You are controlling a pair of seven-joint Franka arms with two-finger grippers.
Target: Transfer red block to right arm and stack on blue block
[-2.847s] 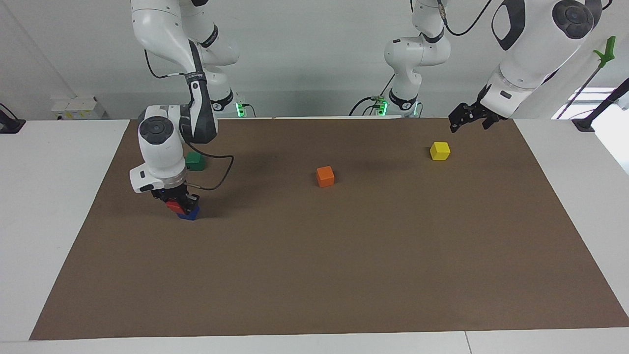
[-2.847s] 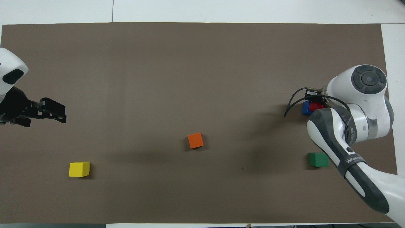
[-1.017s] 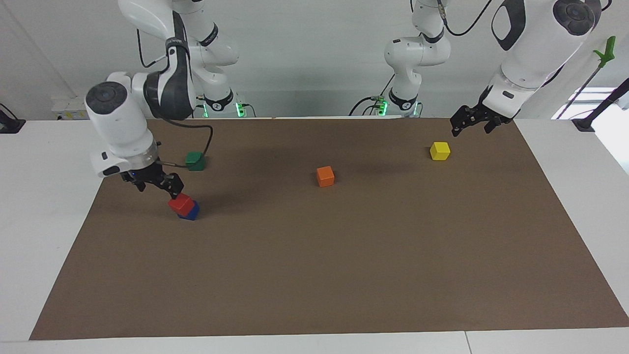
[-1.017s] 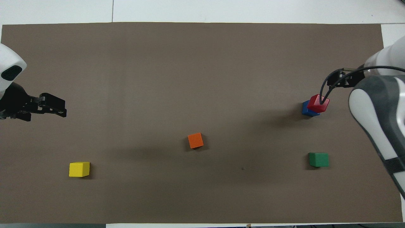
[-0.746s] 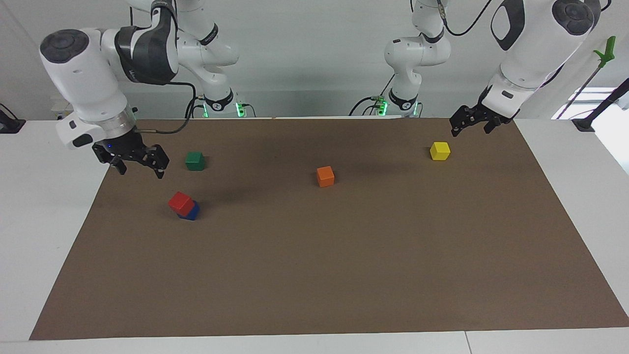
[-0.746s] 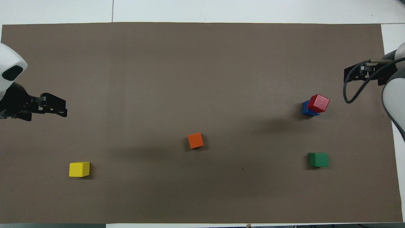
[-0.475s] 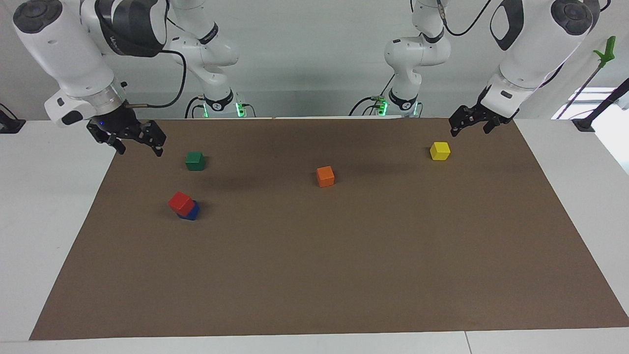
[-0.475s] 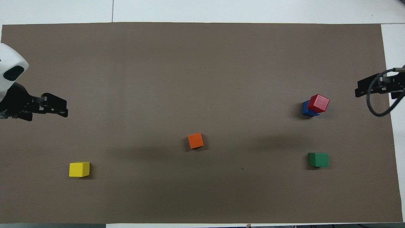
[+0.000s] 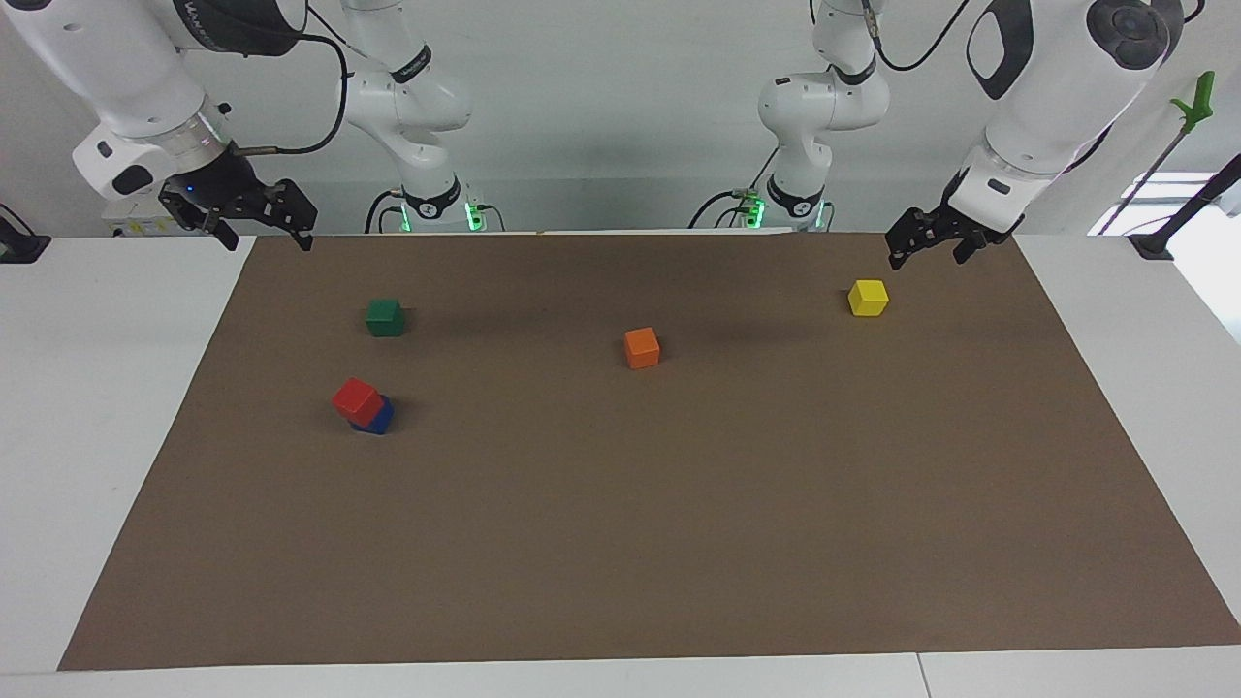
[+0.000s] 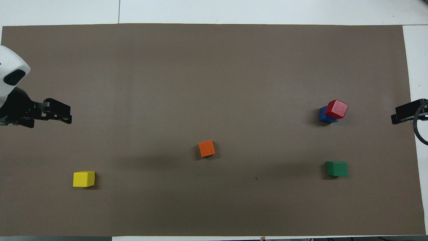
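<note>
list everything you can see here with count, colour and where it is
red block: 1, red, on the blue block, set askew
blue block: 1, dark blue, on the mat toward the right arm's end
green block: 1, green, nearer to the robots than the stack
orange block: 1, orange, mid-mat
yellow block: 1, yellow, toward the left arm's end
mat: 1, brown, covering the table
table: 1, white
right gripper: 1, black, raised over the mat's short edge, jaws open, empty
left gripper: 1, black, raised beside the yellow block, jaws open, empty
</note>
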